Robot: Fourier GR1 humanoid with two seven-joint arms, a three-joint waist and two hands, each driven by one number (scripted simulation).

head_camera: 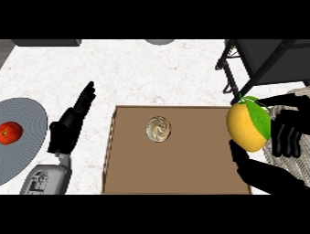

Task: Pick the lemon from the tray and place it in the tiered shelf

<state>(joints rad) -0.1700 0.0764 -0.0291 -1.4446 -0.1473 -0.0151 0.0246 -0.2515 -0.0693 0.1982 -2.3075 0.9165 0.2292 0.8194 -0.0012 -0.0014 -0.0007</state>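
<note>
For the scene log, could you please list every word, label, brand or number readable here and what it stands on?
None: no readable text shows anywhere.
The lemon in the right hand, the tray, the tomato on its plate, and the tiered shelf all bear no lettering.

- A kitchen: a white marbled counter (pixel 150 73) fills the view.
- Food lies about: a tomato (pixel 8 132) on a grey plate (pixel 18 164), a lemon (pixel 246 127).
- A brown tray (pixel 177 178) and a dark shelf (pixel 265 59) stand on the counter.
</note>
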